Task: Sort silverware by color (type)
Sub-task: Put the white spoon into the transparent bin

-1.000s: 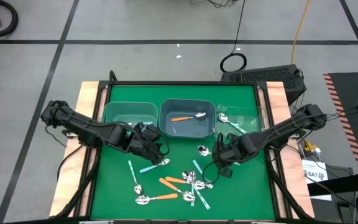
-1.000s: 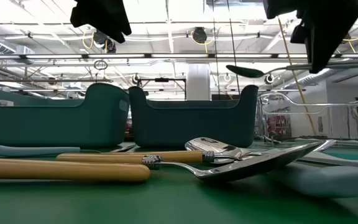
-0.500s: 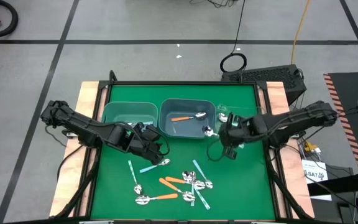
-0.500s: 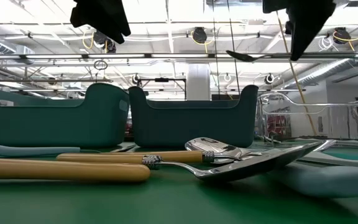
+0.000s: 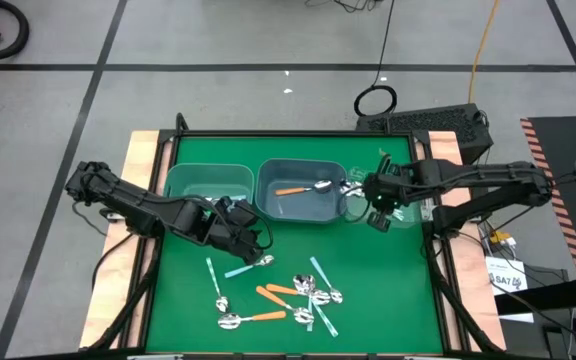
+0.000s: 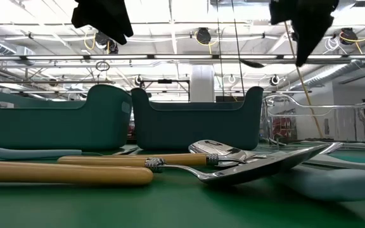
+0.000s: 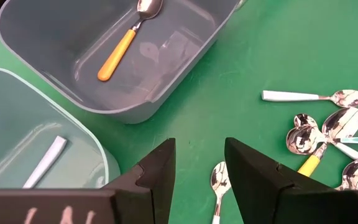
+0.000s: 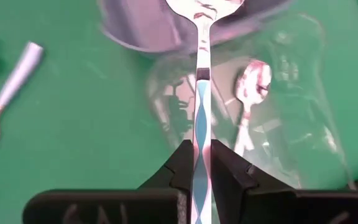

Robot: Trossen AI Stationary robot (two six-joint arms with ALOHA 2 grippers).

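Note:
My right gripper (image 5: 372, 203) is shut on a spoon with a light-blue handle (image 8: 201, 118). It hovers over the near edge of the clear bin (image 5: 400, 192), where another spoon (image 8: 248, 93) lies. The carried spoon's metal bowl (image 5: 347, 188) points at the middle blue-grey bin (image 5: 268, 200), which holds an orange-handled spoon (image 5: 303, 188). My left gripper (image 7: 197, 180) is open, above the mat near the teal bin (image 5: 183, 180); that bin holds a pale handle (image 7: 45, 162). Several spoons (image 5: 288, 295) lie loose on the mat. My right gripper pinches the spoon's light-blue handle (image 8: 200, 140) between its two fingers, which lie along the handle. The spoon is lifted clear and roughly level, its bowl (image 8: 204, 9) sticking out ahead of the fingertips, seen as a thin dark shape (image 6: 253, 64) in the low view.
Three bins stand side by side along the far half of the green mat (image 5: 388, 280). The loose spoons lie in a heap in the near middle. Wooden rails (image 5: 143, 190) run along the mat's left and right sides. Bare mat lies between bins and heap.
My right gripper has carried the spoon up and toward the table's far edge, from beside the heap to the near edge of the clear bin. The spoon has stayed roughly level in the shut fingers. My left arm has kept still.

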